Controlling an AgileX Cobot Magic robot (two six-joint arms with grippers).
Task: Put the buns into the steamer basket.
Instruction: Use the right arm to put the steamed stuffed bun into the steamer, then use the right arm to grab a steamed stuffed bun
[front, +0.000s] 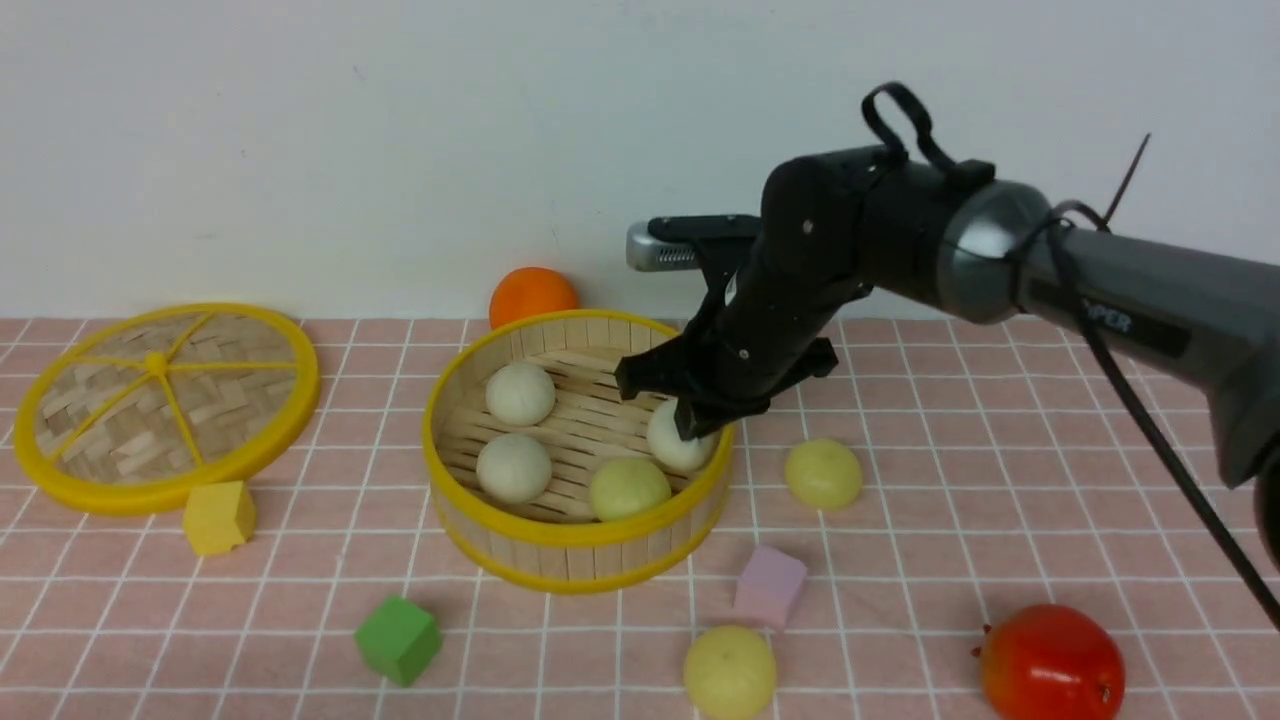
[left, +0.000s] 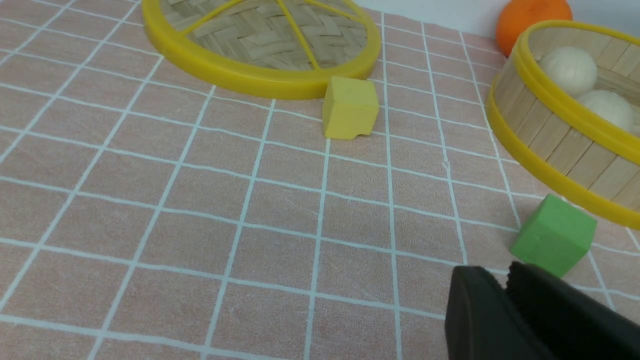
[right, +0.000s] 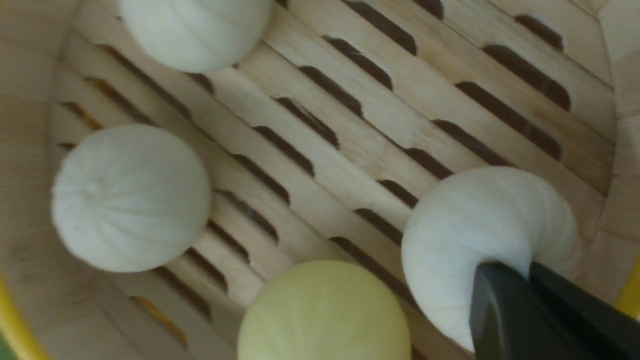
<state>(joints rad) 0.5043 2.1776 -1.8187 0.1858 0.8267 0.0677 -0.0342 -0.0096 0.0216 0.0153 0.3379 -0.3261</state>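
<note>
The steamer basket (front: 560, 560) stands mid-table. Inside lie two off-white buns (front: 520, 392) (front: 513, 467) and a pale yellow bun (front: 629, 487). My right gripper (front: 690, 422) reaches down inside the basket's right wall and is shut, its tips at a third off-white bun (front: 676, 445). In the right wrist view the closed fingertips (right: 505, 280) are right by this bun (right: 470, 225) just above the slatted floor (right: 380, 100). Two pale yellow buns (front: 823, 473) (front: 730, 672) lie on the cloth outside. My left gripper (left: 505, 272) is part open and empty, low over the cloth near the green cube.
The woven lid (front: 165, 405) lies at the left with a yellow cube (front: 218, 516) in front of it. A green cube (front: 398, 640) and a pink cube (front: 769, 585) sit before the basket. An orange (front: 532, 295) stands behind it. A red fruit (front: 1050, 665) is front right.
</note>
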